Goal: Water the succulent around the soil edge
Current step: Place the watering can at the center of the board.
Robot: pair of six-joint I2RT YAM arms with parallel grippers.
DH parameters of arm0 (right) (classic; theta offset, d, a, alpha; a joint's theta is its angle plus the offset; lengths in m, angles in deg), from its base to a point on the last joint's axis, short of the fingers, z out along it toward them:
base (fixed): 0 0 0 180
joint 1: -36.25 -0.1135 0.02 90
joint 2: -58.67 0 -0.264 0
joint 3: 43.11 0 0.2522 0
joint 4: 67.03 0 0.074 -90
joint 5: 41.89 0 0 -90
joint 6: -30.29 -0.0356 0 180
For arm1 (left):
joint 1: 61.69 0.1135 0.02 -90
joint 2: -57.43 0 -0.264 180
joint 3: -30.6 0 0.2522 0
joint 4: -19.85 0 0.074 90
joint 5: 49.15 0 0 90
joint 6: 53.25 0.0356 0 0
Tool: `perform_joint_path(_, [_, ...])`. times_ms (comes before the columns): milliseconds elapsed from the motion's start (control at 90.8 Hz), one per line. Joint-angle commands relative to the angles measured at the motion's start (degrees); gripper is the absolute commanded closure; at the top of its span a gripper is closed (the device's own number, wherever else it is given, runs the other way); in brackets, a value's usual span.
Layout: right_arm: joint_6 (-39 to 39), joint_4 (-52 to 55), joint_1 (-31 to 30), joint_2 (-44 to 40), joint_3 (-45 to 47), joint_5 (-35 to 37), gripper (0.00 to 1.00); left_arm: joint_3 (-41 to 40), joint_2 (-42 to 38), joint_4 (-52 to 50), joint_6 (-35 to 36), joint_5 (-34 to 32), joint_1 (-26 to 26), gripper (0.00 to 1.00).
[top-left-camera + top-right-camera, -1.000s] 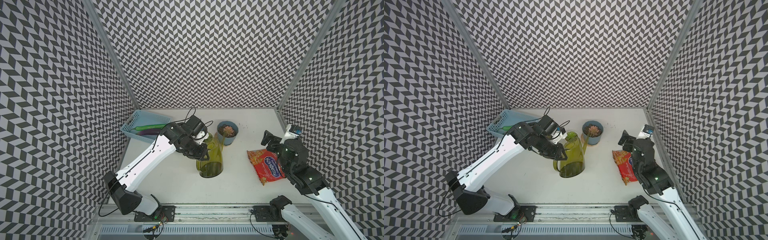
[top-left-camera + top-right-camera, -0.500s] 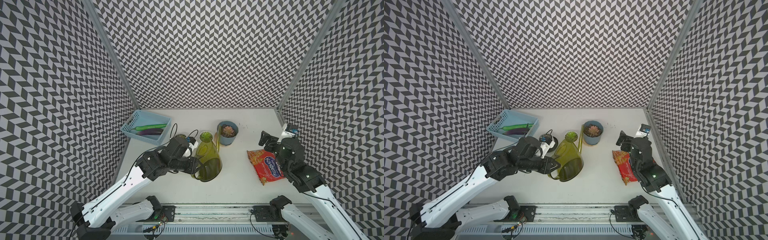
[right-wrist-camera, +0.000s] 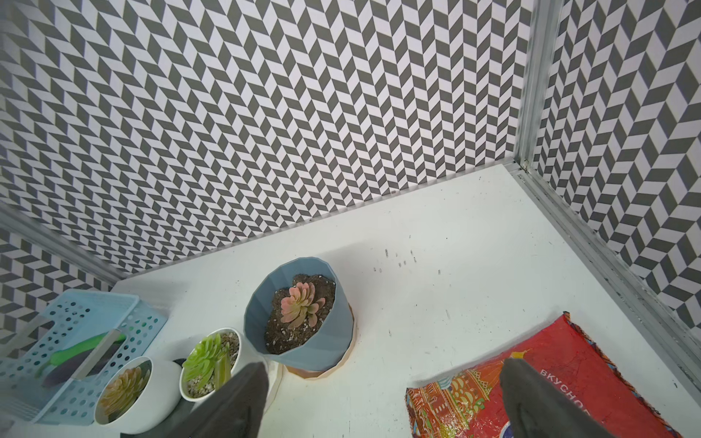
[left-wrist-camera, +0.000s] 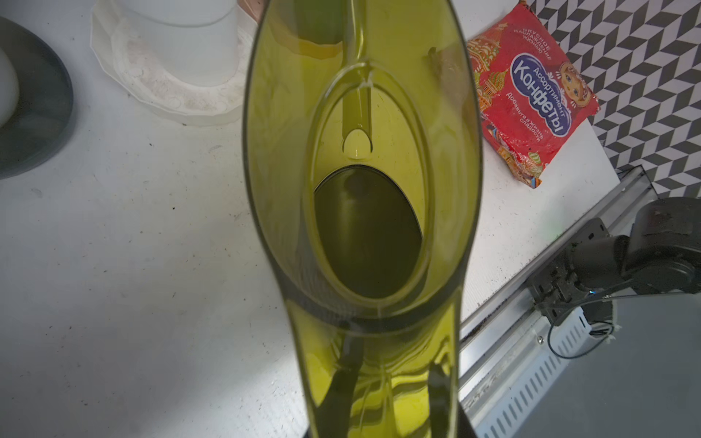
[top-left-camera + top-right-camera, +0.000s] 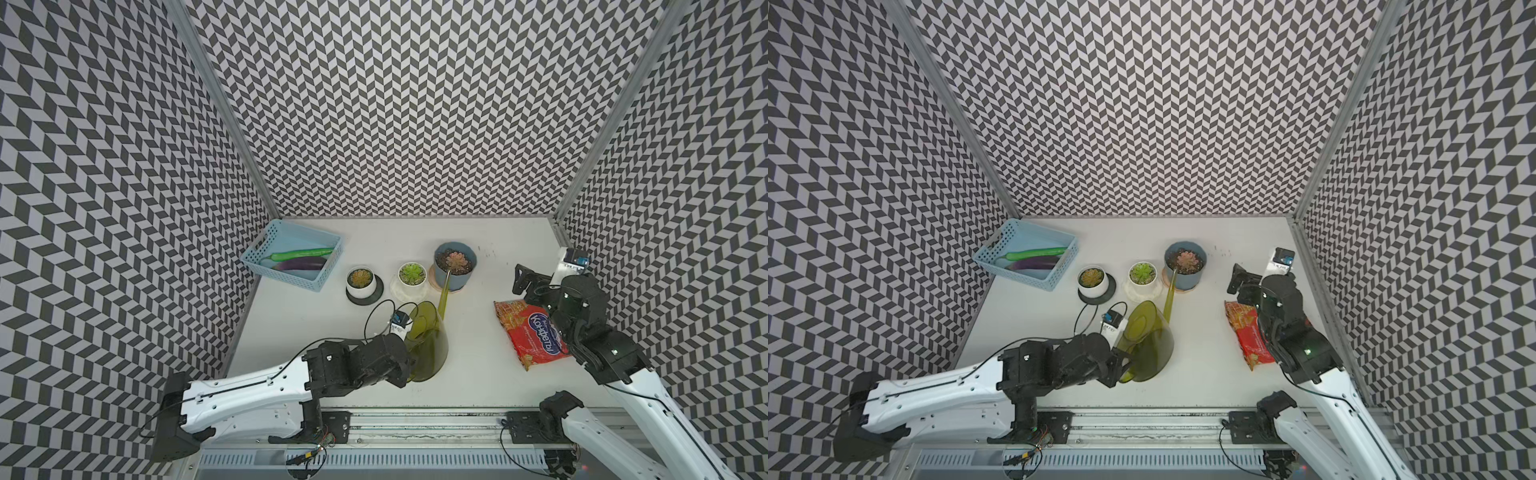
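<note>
Green clear plastic watering can (image 5: pixel 428 340) is gripped at its handle by the closed left hand (image 5: pixel 1121 365). Its long spout reaches ahead of that hand to the near rim of the blue pot (image 5: pixel 461 283), where the pink succulent (image 5: pixel 456 261) stands in the soil. Right hand (image 5: pixel 524 284) is wide open and holds nothing, with the red candy bag (image 5: pixel 530 328) lying on the counter (image 5: pixel 291 332) just under one of its fingers.

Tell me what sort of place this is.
Likely a robot test cell, not a home: chevron-patterned walls box in a white table, a metal rail runs along the front, and the blue succulent pot and candy bag look staged.
</note>
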Motion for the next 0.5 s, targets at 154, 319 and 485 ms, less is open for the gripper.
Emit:
perform_joint_path(154, [0.2, 0.2, -0.1, -1.1, -0.4, -3.9, 0.0, 0.7, 10.5, 7.9, -6.0, -16.0, -7.2, 1.0])
perform_joint_path(319, [0.5, 0.4, -0.2, -1.7, 0.5, -5.2, 0.0, -1.7, 12.7, 7.9, -10.4, -19.0, -9.0, 1.0])
perform_joint_path(485, [0.2, 1.2, -0.2, -1.8, 1.3, -6.5, 0.0, -3.7, 14.8, 10.8, -11.4, -21.0, -8.9, 1.0])
